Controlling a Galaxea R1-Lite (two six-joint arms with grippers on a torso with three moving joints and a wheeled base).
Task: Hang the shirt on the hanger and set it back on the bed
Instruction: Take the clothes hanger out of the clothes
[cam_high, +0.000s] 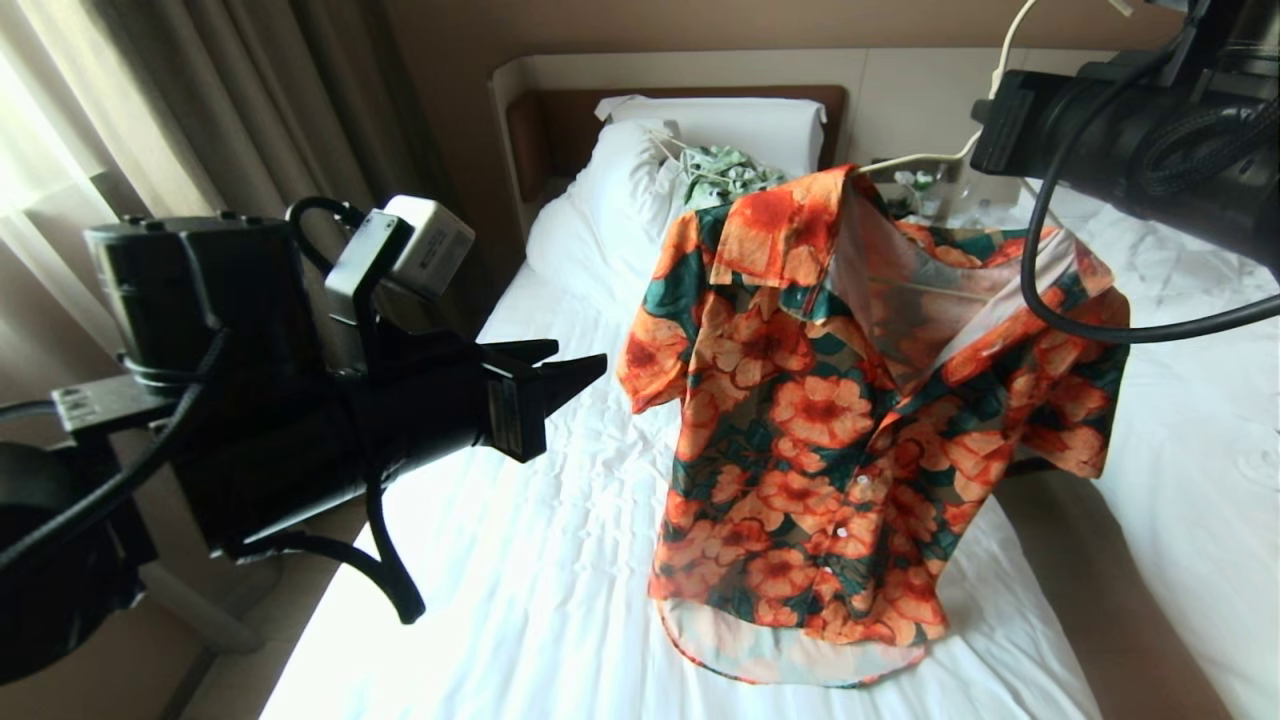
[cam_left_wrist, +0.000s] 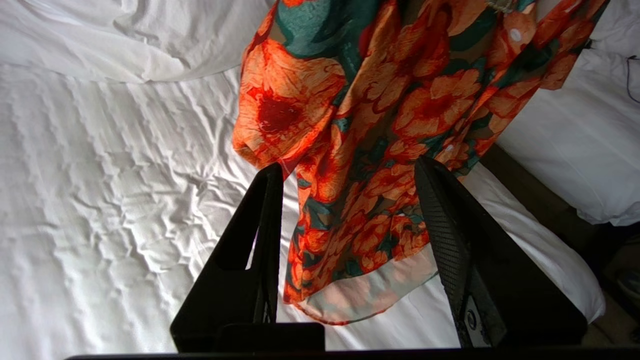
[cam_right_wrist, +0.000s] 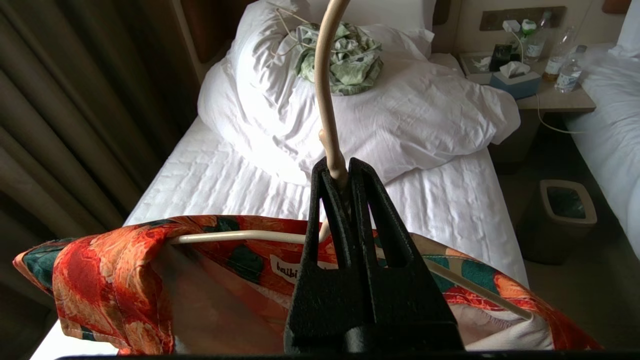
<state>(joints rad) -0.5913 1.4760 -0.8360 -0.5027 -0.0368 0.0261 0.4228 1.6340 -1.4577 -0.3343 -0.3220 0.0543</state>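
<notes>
The orange-flowered shirt hangs open-fronted on the cream wire hanger, its hem just above the bed. My right gripper is shut on the hanger's twisted neck and holds it up at the upper right of the head view. One hanger arm runs inside the shirt's collar. My left gripper hovers over the white sheet, left of the shirt and pointing toward it. Its jaws stand apart, and the shirt's lower half shows beyond my left gripper without touching the fingers.
A bulky white duvet is bunched at the head of the bed with a pale green garment on top. Curtains hang on the left. A nightstand, a bin and a second bed lie to the right.
</notes>
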